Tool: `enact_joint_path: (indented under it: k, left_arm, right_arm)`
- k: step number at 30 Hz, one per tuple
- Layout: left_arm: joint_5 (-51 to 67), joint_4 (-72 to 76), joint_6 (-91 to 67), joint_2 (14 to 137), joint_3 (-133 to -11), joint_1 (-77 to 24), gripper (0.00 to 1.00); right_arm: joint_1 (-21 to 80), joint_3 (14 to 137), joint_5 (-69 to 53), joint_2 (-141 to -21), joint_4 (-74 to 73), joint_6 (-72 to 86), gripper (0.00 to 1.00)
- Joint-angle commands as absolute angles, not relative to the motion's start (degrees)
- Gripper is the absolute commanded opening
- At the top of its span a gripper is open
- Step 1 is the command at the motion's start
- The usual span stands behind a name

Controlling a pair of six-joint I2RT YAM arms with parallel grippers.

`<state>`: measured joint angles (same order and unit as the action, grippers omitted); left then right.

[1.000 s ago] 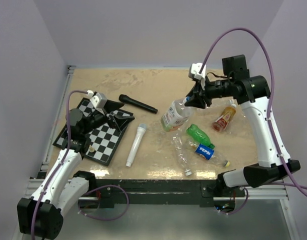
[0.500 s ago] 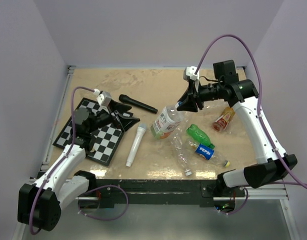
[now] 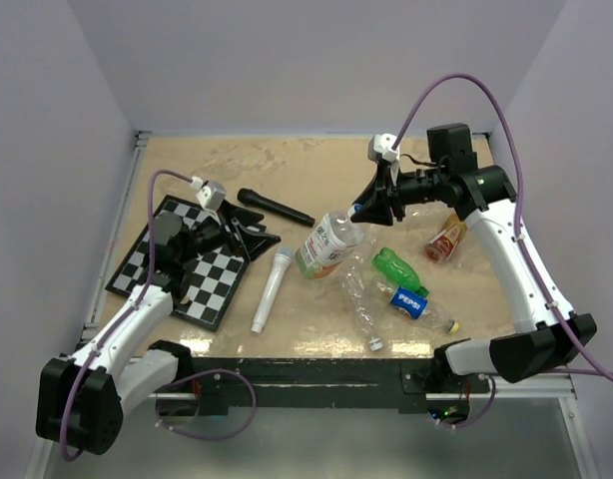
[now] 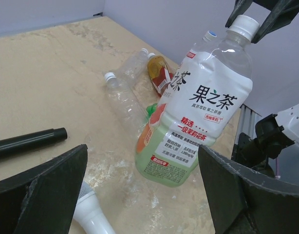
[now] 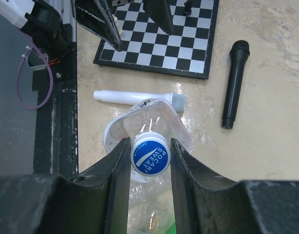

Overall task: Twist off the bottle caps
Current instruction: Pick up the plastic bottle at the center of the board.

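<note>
My right gripper (image 5: 148, 156) is shut on the blue-topped, white-rimmed bottle cap (image 5: 149, 156) of a tea bottle (image 3: 326, 245) with a white and green label. It holds the bottle tilted, base down to the left, near the middle of the table. Seen from the left wrist, that bottle (image 4: 203, 112) stands just ahead of my open left gripper (image 4: 142, 148), its cap (image 4: 244, 25) pinched between the right fingers (image 4: 273, 22). My left gripper (image 3: 249, 238) is left of the bottle and apart from it. I cannot tell whether the base touches the table.
Several other capped bottles lie on the right: a green one (image 3: 394, 267), a Pepsi one (image 3: 411, 301), a clear one (image 3: 361, 307), an orange one (image 3: 447, 238). A white microphone (image 3: 271, 289), a black microphone (image 3: 275, 208) and a chessboard (image 3: 202, 277) lie to the left.
The right gripper has carried the tea bottle left and lower, towards the left arm. The left gripper has advanced right, still above the chessboard, towards the bottle. Both jaws stand as before.
</note>
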<state>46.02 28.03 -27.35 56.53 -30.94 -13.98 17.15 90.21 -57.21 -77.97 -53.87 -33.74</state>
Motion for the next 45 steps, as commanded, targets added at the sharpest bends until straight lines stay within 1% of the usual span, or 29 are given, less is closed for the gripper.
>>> enact_joint_path:
  k: [1, 9, 16, 31, 41, 45]
  left_arm:
    - [43.16, 26.46, -21.37, 53.36, -32.61, -15.03, 1.00]
    - [38.50, 20.49, -13.98, 50.71, -33.40, -19.16, 1.00]
    - [40.34, 20.39, -14.50, 51.24, -33.66, -19.16, 1.00]
    - [40.25, 18.64, -13.80, 52.65, -34.37, -19.60, 1.00]
    - [37.00, 16.00, -9.23, 53.17, -35.24, -25.13, 1.00]
    - [37.44, 15.82, -7.12, 56.06, -36.56, -27.85, 1.00]
  right_arm:
    - [17.23, 89.65, -60.20, -77.25, -50.80, -31.73, 0.00]
    - [17.23, 89.03, -60.64, -78.05, -49.40, -30.15, 0.00]
    - [17.14, 88.33, -60.30, -78.31, -48.34, -29.09, 0.00]
    - [15.56, 86.57, -60.82, -77.61, -45.53, -26.28, 0.00]
    - [13.62, 85.17, -62.49, -78.04, -43.07, -23.38, 0.00]
    - [13.01, 85.34, -63.54, -78.75, -42.54, -22.15, 0.00]
